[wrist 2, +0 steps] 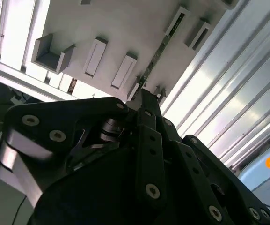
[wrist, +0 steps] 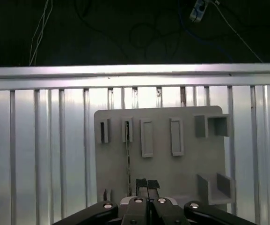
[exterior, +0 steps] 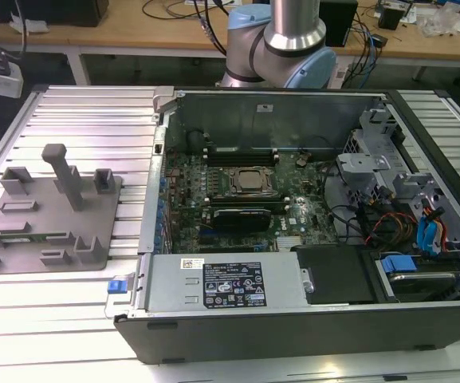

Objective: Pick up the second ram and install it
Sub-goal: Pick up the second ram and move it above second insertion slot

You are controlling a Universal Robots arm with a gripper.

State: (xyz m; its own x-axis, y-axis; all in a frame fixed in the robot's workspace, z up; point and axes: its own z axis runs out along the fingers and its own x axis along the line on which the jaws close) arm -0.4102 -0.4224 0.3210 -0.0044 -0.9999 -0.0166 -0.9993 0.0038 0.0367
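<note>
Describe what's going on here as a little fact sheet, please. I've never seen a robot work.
Setting: slotted metal table carrying an open computer case
Inside the case: circuit board with a processor
Holder: gray tray on the exterior view's left of the case
Part: green memory stick standing on edge in a tray slot
Arm tip: end effector well above the table, at the exterior view's left edge

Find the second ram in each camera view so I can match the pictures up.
Exterior view: the second ram is a faint edge-on strip in the gray holder plate, at the exterior view's left.
First wrist view: the ram stands on edge in a slot of the plate.
Second wrist view: the ram crosses the plate.
Shared landmark: the gray holder plate.
</note>
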